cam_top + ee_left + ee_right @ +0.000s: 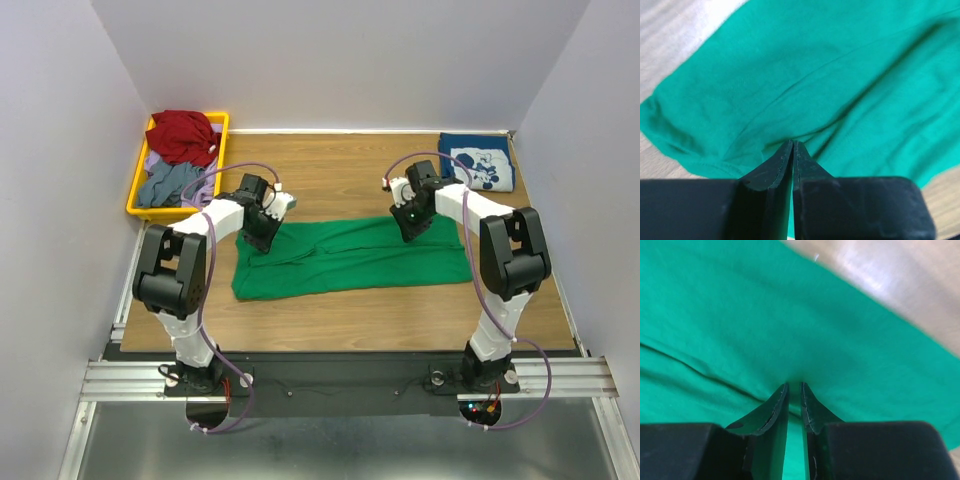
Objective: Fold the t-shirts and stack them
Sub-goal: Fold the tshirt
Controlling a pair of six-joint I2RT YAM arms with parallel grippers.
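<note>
Task partly complete: the navy blue cloth t-shirt with a white cartoon print (480,165) lay folded at the wooden table (340,170)'s far-right corner, while the plain bright green cloth t-shirt (350,262) lay mid-table, apparently half-folded and unstacked, its crease pinched in the closed left gripper (792,143) and right gripper (794,385).

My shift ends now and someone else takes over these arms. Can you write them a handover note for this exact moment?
Left gripper: shut, pinching the green t-shirt near its left end.
Right gripper: shut on the same shirt, toward its right end.
Green t-shirt: a long strip across the middle of the table.
Navy t-shirt: folded, at the far right corner.
Done: navy folded; green appears folded lengthwise.
Left: fold the green shorter and stack it with the navy. The yellow bin, far left, holds more clothes.
</note>
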